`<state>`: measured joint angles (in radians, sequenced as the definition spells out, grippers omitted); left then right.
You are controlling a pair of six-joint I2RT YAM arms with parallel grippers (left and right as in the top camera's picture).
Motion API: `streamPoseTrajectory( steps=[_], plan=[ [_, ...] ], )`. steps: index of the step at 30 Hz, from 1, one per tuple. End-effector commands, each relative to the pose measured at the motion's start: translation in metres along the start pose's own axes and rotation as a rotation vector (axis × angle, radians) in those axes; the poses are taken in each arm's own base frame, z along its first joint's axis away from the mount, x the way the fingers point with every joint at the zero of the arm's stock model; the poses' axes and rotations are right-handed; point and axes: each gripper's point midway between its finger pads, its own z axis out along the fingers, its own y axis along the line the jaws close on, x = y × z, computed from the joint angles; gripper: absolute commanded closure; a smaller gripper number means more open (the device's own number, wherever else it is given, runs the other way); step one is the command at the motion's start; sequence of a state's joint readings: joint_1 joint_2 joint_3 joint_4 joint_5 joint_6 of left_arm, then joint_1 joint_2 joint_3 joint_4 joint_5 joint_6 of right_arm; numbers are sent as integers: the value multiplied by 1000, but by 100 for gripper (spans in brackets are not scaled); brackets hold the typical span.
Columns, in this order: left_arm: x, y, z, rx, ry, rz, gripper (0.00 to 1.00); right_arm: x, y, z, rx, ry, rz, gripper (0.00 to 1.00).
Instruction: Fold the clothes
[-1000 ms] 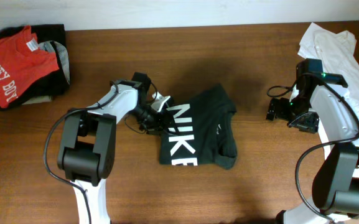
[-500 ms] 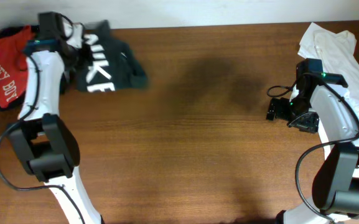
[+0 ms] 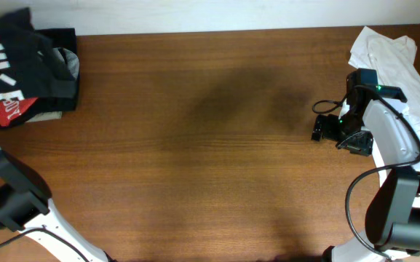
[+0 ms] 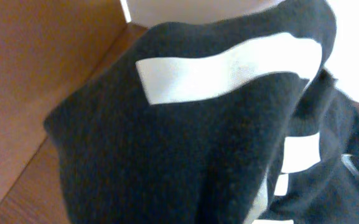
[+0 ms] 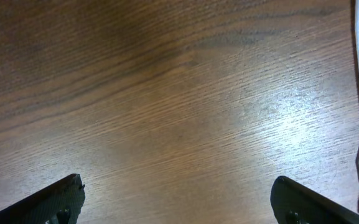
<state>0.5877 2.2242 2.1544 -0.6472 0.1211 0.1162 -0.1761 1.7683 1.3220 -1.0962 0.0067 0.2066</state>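
Observation:
The black T-shirt (image 3: 13, 45) with white NIKE lettering hangs bunched at the table's far left corner, over a pile of other clothes. It fills the left wrist view (image 4: 185, 137), where white letter strokes show on the dark fabric. My left gripper is hidden under the shirt in both views; the shirt has travelled with it. My right gripper (image 3: 325, 129) is at the right side of the table, far from the shirt. It is open and empty over bare wood (image 5: 179, 186), with its fingertips (image 5: 61, 196) wide apart.
A red tee with white letters (image 3: 9, 109) lies under the black shirt, on a dark folded pile (image 3: 58, 44) with a grey piece (image 3: 71, 67). A white shirt (image 3: 388, 54) lies at the back right corner, next to my right arm.
My left arm has swept the black shirt from the table's middle to the far left corner, over the red tee. The right arm has not moved.

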Motion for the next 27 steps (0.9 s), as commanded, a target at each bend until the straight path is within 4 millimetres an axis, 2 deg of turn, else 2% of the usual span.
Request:
streamPoseTrajectory(
  steps=[1, 2, 3, 4, 5, 6, 7, 8, 9, 10, 11, 12, 13, 14, 15, 16, 17, 19, 20, 21, 22, 23, 24, 25, 27],
  plan=[
    [30, 32, 47, -38, 42, -21, 83, -3, 0, -4, -1, -13, 2, 1],
    [42, 37, 60, -43, 62, -29, 75, -3, 0, -4, -1, -13, 2, 1],
    [54, 42, 71, -45, 85, -36, 48, -3, 0, -4, -1, -13, 2, 1],
    [62, 45, 76, -47, 102, -43, 48, -3, 0, -4, -1, -13, 2, 1],
    [62, 48, 74, -50, 104, -60, 28, -3, 0, -4, -1, -13, 2, 1],
    [56, 48, 69, -52, 92, -76, 30, -3, 0, -4, -1, -13, 2, 1],
    [42, 43, 54, -32, 68, -113, 24, -3, 0, -4, -1, -13, 2, 1],
    [17, 26, 28, 59, 18, -142, 24, -3, 0, -4, -1, -13, 2, 1],
    [2, 14, 10, 118, -12, -170, 24, -3, 0, -4, -1, -13, 2, 1],
    [-23, -5, -26, 213, -65, -209, 25, -3, 0, -4, -1, -13, 2, 1],
    [-45, -23, -65, 286, -111, -210, 19, -3, 0, -4, -1, -13, 2, 1],
    [-60, -43, -102, 339, -143, -187, 9, -3, 0, -4, -1, -13, 2, 1],
    [-66, -56, -123, 365, -153, -173, 1, -3, 0, -4, -1, -13, 2, 1],
    [-69, -79, -152, 401, -153, -151, 1, -10, -3, -4, 20, -44, 2, 1],
    [-72, -106, -184, 438, -160, -119, 1, -31, -12, -6, 75, -134, 9, 1],
    [-75, -130, -211, 473, -175, -87, 1, -51, -9, -10, 66, -220, 14, 1],
    [-75, -157, -242, 519, -192, -48, 1, -61, -7, -12, 57, -259, 17, 1],
    [-73, -200, -290, 599, -228, 19, 1, -66, -2, -13, 29, -281, 40, 1],
    [-71, -223, -315, 649, -248, 57, 1, -66, 13, -14, -65, -273, 71, 1],
    [-67, -241, -333, 689, -258, 86, 1, -58, 23, -12, -123, -231, 63, 1],
    [-59, -268, -362, 757, -271, 131, 1, -43, 47, -22, -271, -158, 40, 1],
    [-52, -284, -378, 800, -273, 159, 1, -39, 53, -34, -304, -148, 29, 1],
    [-45, -300, -393, 845, -277, 188, 1, -33, 52, -57, -308, -174, -11, 1],
    [-41, -310, -399, 870, -272, 203, 1, -28, 51, -76, -312, -211, -36, 1],
    [-28, -324, -403, 904, -232, 224, 1, 4, 44, -150, -336, -380, -96, 1]
  ],
)
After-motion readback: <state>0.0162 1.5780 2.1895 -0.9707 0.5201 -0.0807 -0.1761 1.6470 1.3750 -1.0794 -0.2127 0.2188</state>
